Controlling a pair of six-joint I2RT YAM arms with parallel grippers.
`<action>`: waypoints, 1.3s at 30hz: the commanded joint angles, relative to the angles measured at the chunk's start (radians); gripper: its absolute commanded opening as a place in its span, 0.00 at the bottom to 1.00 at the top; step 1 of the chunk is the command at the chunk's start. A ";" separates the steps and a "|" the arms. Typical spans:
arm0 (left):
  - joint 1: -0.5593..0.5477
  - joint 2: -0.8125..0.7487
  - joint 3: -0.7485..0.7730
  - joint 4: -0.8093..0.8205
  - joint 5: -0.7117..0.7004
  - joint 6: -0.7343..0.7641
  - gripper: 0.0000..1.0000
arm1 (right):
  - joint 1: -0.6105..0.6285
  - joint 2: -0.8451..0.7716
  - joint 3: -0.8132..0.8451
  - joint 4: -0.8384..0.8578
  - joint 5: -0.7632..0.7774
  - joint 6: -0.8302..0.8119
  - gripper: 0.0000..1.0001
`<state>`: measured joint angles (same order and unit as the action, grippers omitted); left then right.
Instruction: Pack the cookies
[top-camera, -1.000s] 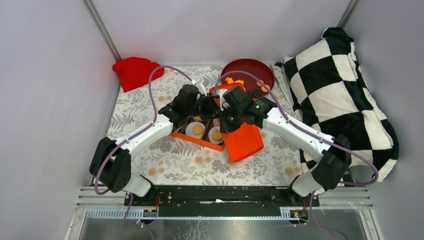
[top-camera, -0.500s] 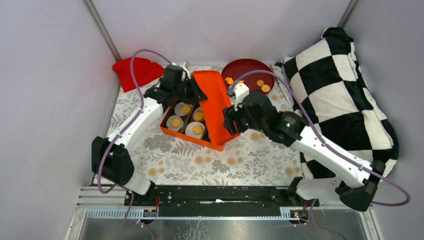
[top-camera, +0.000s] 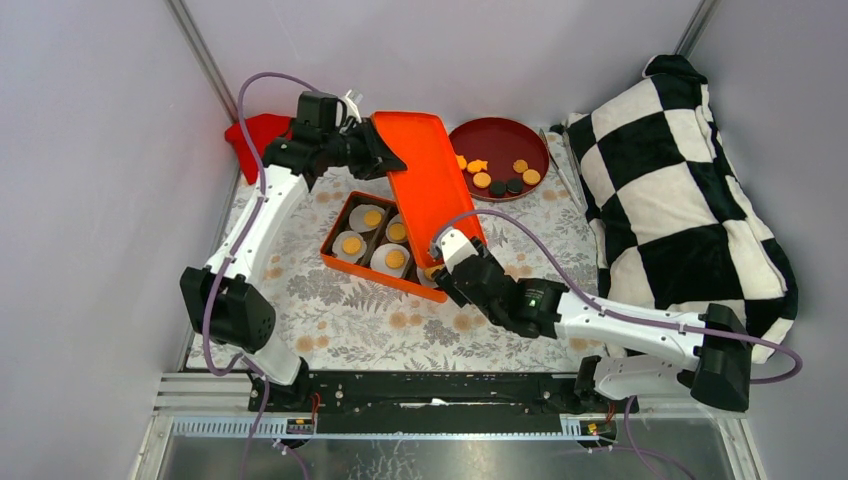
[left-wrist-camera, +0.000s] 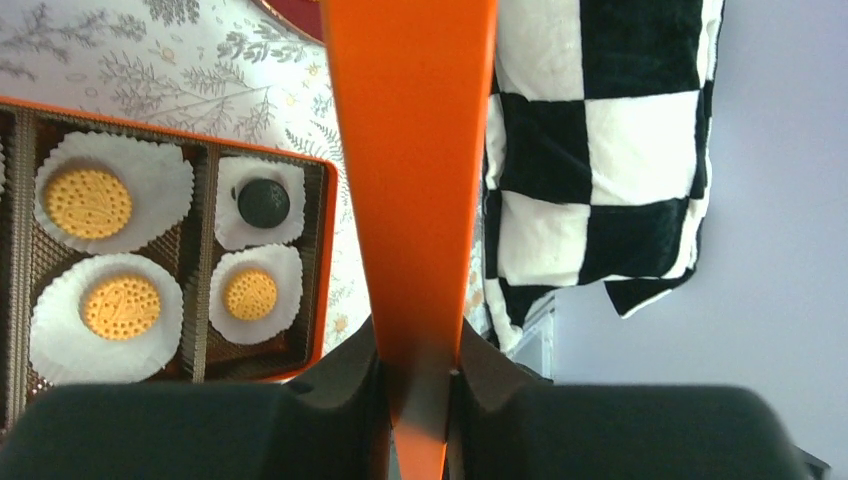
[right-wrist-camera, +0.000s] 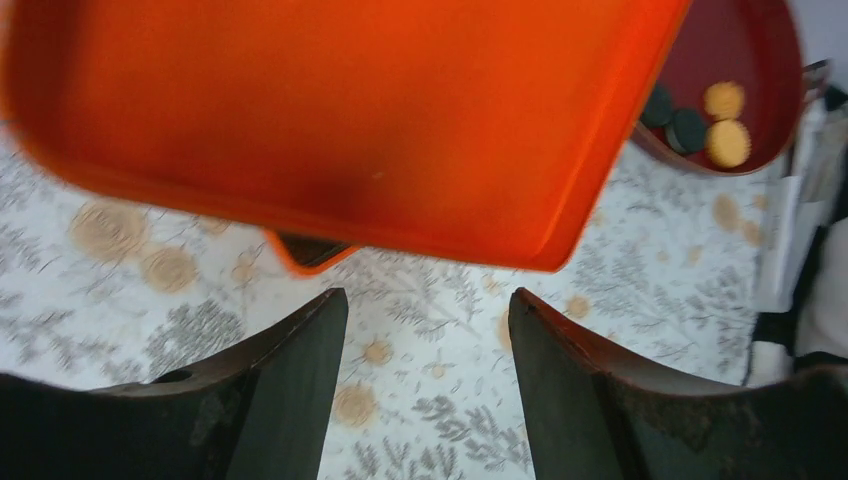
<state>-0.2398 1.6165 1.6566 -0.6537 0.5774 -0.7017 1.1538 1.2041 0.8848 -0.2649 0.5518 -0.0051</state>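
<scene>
Two black cookies (top-camera: 497, 187) on plate (top-camera: 500, 140), one lid (top-camera: 425, 180)

The floral table (top-camera: 350, 320) carries an orange box (top-camera: 375, 277), red plate (top-camera: 495, 140), red cloth (top-camera: 250, 135) and checkered blanket (top-camera: 680, 200).

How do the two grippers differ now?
The left gripper is shut on the edge of the orange lid, holding it tilted over the box; the right gripper is open and holds nothing. The left gripper is far out near the red cloth; the right gripper sits at the lid's near end. Both point toward the lid.
</scene>
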 joint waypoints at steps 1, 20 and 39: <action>0.054 -0.015 0.036 -0.055 0.148 -0.029 0.00 | 0.042 -0.008 -0.058 0.311 0.276 -0.131 0.67; 0.120 -0.012 -0.121 -0.014 0.455 -0.026 0.00 | 0.082 0.060 -0.204 0.918 0.266 -0.358 0.65; 0.121 0.000 -0.265 0.083 0.470 -0.022 0.00 | 0.093 -0.040 -0.055 0.780 0.208 -0.261 0.09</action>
<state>-0.0914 1.6165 1.4181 -0.6025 0.9207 -0.8654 1.2728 1.2774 0.6697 0.3286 0.7498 -0.4412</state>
